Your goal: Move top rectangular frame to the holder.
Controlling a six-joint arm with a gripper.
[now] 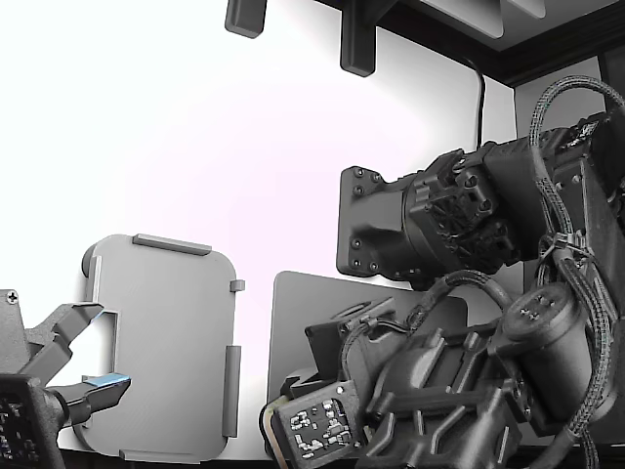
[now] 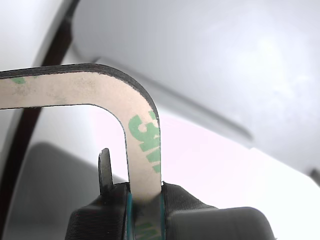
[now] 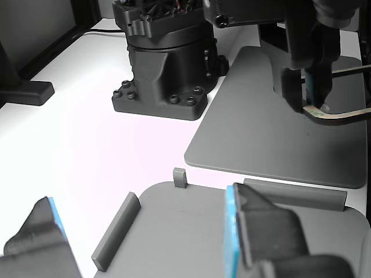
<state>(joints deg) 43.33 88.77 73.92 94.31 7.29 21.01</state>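
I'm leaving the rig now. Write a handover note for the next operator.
Claw: shut on the frame, pinching one side near a rounded corner.
Frame: lifted clear of the dark mat, hanging from the claw above it in the other view.
Holder: at the exterior view's left, nothing in it.
Second claw: open beside the holder, holding nothing.
Done: frame picked up.
Left: carry the frame over to the holder, seat it between the raised tabs, release.

Claw [image 2: 145, 200] clamped on thin strip between its fingertips; arm reaching low, wrist angled downward.
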